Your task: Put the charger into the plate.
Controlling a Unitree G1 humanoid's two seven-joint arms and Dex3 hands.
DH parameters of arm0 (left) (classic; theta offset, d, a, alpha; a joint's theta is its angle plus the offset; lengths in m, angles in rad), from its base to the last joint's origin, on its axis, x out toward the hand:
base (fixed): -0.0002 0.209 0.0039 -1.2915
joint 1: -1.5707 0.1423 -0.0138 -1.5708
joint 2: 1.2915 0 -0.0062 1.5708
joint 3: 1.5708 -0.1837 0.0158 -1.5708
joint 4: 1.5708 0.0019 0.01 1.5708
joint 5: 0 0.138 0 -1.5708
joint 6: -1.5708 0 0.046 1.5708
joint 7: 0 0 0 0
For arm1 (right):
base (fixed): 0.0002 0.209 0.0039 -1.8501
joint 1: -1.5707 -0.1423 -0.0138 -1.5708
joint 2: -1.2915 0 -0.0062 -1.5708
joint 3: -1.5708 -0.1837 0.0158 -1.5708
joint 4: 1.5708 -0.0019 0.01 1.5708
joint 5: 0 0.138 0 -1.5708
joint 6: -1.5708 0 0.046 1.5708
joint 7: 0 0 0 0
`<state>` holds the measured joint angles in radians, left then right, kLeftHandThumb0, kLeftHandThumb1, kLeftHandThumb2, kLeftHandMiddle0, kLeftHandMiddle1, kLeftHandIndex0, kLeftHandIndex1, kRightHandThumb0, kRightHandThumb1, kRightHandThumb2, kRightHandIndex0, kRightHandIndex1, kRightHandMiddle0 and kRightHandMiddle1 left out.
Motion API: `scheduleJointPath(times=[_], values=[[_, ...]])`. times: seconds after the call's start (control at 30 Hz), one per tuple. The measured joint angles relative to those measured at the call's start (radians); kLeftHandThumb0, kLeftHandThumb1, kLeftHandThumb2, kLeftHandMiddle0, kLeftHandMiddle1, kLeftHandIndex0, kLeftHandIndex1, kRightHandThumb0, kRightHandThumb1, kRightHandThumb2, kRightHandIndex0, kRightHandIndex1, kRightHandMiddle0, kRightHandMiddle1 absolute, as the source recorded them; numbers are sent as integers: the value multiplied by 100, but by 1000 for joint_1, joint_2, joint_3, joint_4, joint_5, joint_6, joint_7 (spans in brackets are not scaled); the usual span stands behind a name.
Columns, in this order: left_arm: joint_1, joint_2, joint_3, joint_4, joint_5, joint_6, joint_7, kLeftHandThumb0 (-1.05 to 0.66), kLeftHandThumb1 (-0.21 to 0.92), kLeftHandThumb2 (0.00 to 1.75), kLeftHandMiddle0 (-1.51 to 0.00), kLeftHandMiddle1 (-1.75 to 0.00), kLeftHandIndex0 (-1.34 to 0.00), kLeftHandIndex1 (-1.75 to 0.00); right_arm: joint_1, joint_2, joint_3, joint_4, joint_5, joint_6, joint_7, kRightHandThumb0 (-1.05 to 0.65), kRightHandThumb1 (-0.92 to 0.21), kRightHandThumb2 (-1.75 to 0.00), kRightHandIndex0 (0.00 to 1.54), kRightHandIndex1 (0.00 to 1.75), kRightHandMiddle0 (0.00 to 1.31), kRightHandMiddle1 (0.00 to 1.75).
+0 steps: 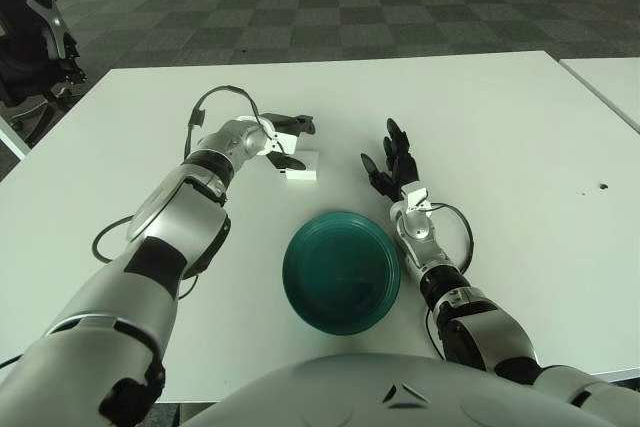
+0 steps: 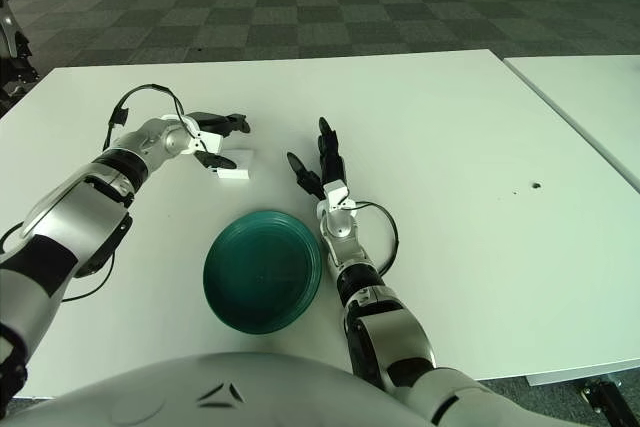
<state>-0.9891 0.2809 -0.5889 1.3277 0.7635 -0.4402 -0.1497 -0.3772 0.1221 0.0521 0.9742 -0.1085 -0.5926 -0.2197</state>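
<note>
Your left hand point(image 1: 284, 142) is extended over the white table point(image 1: 500, 137), positioned at the left side of the charger point(image 1: 301, 165). The charger is a small white block lying flat on the table surface, beyond the plate point(image 1: 341, 270) and slightly to its left, clearly apart from the plate rim. The dark fingers point(image 1: 297, 123) of the left hand are spread: one set reaches over the far edge of the charger, and a lower finger point(image 2: 219, 162) points at the charger's left side. The charger sits under the tip of the lower finger, not between the fingers. Contact between the fingertips and the charger cannot be confirmed from either eye view, and the fingers are not closed around it.

The plate is a round dark green dish resting on the table close to your torso, with nothing in it.

Your right hand point(image 1: 392, 167) shows just right of the charger and beyond the right rim of the plate, fingers extended and relaxed, holding nothing
</note>
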Motion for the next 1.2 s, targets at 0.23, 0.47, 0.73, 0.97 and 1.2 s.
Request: scheduleJointPath(times=[0.23, 0.47, 0.73, 0.97, 1.2], values=[[7, 0, -30, 10, 32, 18, 60, -105, 92, 52, -19, -23, 0, -109, 0, 1, -6, 0, 0, 0, 0, -73, -92, -29, 7, 0, 0, 16], [20, 0, -56, 14, 47, 32, 104, -105, 92, 50, -15, -21, 0, -102, 0, 2, -12, 0, 0, 0, 1, -72, -91, -27, 7, 0, 0, 16], [45, -6, -80, 12, 56, 59, 165, -105, 92, 47, -15, -20, 0, -98, 1, 2, -16, 0, 0, 0, 1, -73, -92, -26, 7, 1, 0, 16], [61, -11, -80, 13, 44, 67, 165, -105, 92, 46, -15, -20, 0, -96, 1, 2, -23, 1, 1, 0, 7, -75, -91, -25, 8, 1, 0, 21], [65, -18, -59, 13, 3, 70, 106, -105, 92, 49, -15, -20, 0, -92, 1, 0, -23, 1, 0, 0, 13, -77, -92, -26, 8, 1, 0, 22]])
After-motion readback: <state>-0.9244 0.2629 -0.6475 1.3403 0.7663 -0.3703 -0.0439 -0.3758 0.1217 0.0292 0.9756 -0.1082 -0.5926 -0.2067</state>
